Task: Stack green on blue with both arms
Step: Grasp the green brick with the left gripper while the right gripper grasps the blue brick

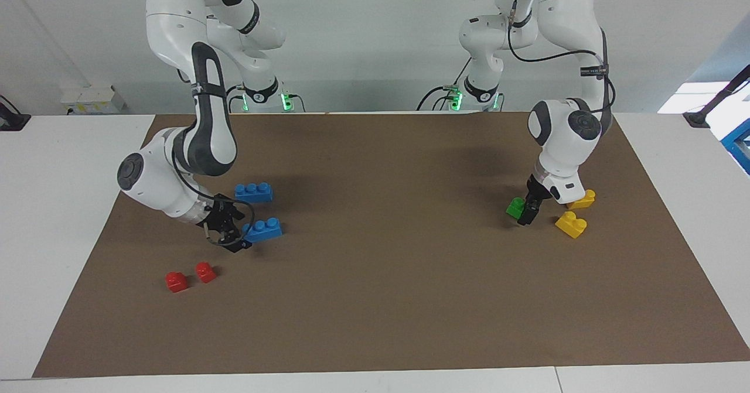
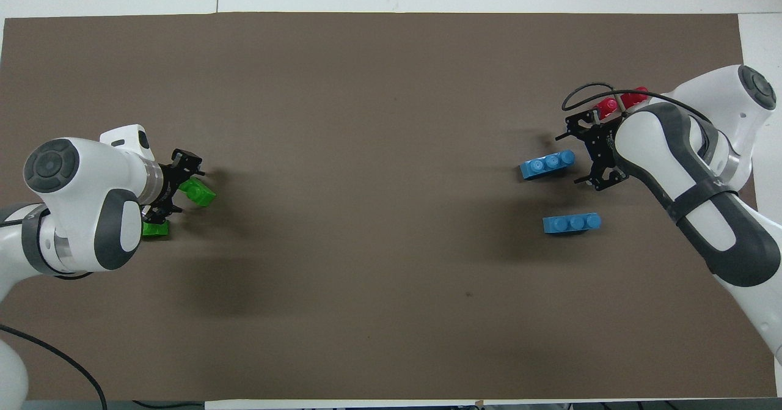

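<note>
— What lies closest to the camera across the table?

— Two red bricks (image 1: pixel 190 276), at my right arm's end of the brown mat (image 1: pixel 375 299). My right gripper (image 1: pixel 237 238) is low beside the farther blue brick (image 1: pixel 263 229), at its end; whether the fingers grip it, I cannot tell. The other blue brick (image 1: pixel 254 191) lies nearer to me.

— And your left?

— My left gripper (image 1: pixel 530 212) is down at a green brick (image 1: pixel 515 207), fingers apart around it. A second green brick (image 2: pixel 156 229) shows from overhead, and two yellow bricks (image 1: pixel 577 214) sit beside them.
</note>
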Controlling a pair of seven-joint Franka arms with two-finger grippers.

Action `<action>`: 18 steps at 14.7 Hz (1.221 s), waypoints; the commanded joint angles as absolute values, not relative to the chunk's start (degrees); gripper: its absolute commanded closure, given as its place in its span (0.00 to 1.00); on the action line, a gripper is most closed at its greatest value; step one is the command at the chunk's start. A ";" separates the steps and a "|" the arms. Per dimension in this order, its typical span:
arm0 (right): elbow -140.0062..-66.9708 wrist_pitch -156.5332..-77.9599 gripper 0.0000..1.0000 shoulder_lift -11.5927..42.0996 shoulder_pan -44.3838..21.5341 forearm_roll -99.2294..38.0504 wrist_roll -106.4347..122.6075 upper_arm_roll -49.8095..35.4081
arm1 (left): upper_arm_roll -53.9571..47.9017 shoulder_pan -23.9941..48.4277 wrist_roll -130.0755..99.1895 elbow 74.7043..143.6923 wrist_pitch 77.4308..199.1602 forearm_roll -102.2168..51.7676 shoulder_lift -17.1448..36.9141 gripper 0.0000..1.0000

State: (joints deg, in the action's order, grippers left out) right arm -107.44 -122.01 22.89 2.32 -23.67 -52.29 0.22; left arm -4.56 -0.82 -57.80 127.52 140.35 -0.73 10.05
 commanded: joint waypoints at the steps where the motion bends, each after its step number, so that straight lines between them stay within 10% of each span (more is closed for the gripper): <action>1: -109.77 -124.01 0.00 21.62 2.29 -25.40 -50.45 0.09 | -4.66 -1.05 -57.48 126.21 140.62 0.53 10.81 0.29; 2: -109.95 -124.10 0.00 21.62 2.37 -25.40 -50.45 0.09 | -4.66 -1.05 -57.39 126.04 140.62 0.61 10.81 0.41; 3: -109.95 -124.19 0.00 21.62 2.29 -25.40 -50.45 0.09 | -4.66 -1.14 -56.44 125.69 140.54 0.62 10.90 0.92; 4: -109.95 -124.19 0.01 21.62 2.20 -25.40 -50.45 0.09 | -4.66 -1.14 -55.47 125.60 140.54 0.62 10.90 1.00; 7: -110.65 -124.98 0.18 21.53 1.85 -25.40 -50.45 0.09 | -4.66 -1.23 -55.28 125.33 140.63 0.62 10.90 1.00; 10: -110.39 -122.97 1.00 21.36 1.85 -27.15 -48.27 -0.35 | -4.66 -1.06 -55.37 125.16 140.36 0.62 10.72 1.00; 18: -108.28 -119.71 1.00 18.73 -2.18 -27.33 -54.91 -1.14 | -4.83 -0.09 -60.79 116.83 128.18 0.62 8.44 1.00</action>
